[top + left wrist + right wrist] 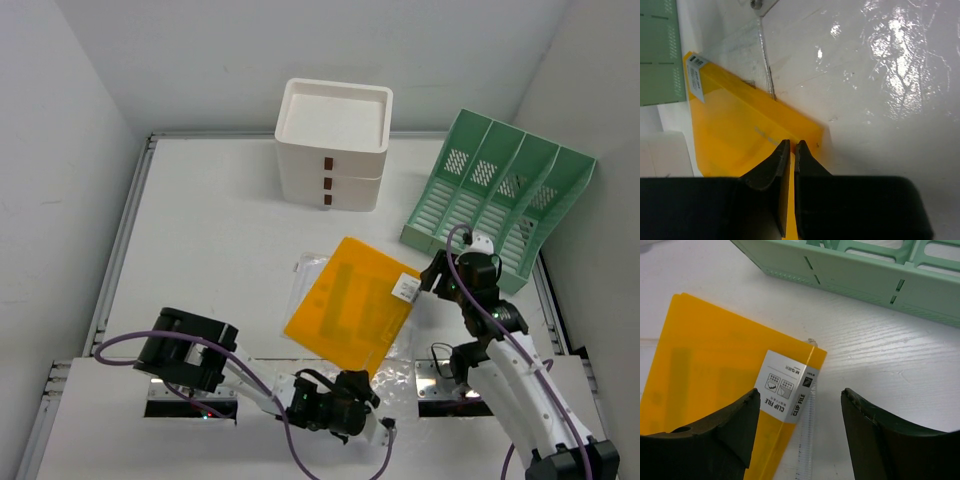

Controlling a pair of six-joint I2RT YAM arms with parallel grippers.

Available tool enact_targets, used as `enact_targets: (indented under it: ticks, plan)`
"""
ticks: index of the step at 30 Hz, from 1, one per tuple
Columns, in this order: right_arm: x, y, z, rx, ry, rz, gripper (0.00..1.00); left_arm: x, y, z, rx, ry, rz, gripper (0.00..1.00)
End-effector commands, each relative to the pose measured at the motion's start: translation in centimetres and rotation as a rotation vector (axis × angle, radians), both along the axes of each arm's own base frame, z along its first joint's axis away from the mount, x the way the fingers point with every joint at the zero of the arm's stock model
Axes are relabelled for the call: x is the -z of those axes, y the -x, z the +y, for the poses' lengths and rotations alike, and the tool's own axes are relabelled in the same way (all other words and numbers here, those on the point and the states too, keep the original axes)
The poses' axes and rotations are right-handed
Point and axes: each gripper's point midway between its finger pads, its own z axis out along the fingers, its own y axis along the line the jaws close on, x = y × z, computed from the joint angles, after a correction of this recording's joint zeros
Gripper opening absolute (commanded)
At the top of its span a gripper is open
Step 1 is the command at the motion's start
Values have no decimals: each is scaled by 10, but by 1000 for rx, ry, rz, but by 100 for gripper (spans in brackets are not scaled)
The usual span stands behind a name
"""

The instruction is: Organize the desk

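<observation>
At the near edge of the desk (210,240), the left gripper (791,145) has its fingers pressed together on the near corner of a yellow clip file (352,300), with only the file's thin edge showing between them. Glossy clear plastic sheets (880,75) lie on the white top beside and partly under the file. The file sits a little right of the desk's middle, turned at an angle to the desk's edges. At its right-hand corner, the right gripper (801,395) hangs with its fingers spread wide. Between them shows a white label (780,377) printed "CLIP FILE", and neither finger touches it. Just beyond that corner lies a green slotted file rack (500,200), tipped back toward the right wall. A white stacked drawer box (333,145) stands at the far edge, near the middle.
</observation>
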Motion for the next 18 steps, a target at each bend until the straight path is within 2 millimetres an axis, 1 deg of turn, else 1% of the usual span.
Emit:
enact_targets:
  ticks: [1,3,4,5,6,7,8,9,10,12,14,18]
  plan:
    - [1,-2,-1,-1,5,-9,64,-14,-4,-11,-22,80,-24,0]
    - [3,1,-2,-1,11,7,64,-18,-1,-13,-19,94,-2,0]
    - [5,2,-2,4,10,22,64,-30,-3,-13,-31,121,5,0]
    - [3,3,-1,4,5,30,67,-48,-4,-15,-39,168,15,0]
    - [1,2,2,-2,-9,31,67,-48,-7,-13,-48,166,8,0]
    - [1,2,6,-1,-39,39,73,-71,-14,-13,-72,224,6,0]
    - [-5,0,16,-29,-85,31,77,-84,-20,-12,-91,258,4,0]
    - [-7,0,22,-44,-118,27,79,-106,-25,-11,-108,311,6,0]
    - [-9,-1,28,-29,-170,25,82,-116,-35,-10,-137,332,-13,0]
    - [-11,-1,41,-58,-247,16,84,-131,-45,-8,-162,357,-22,0]
    - [-8,-2,44,-35,-296,15,86,-134,-46,-8,-161,361,-19,0]
    - [-7,-2,69,-56,-484,15,86,-122,-42,-11,-136,336,-8,0]
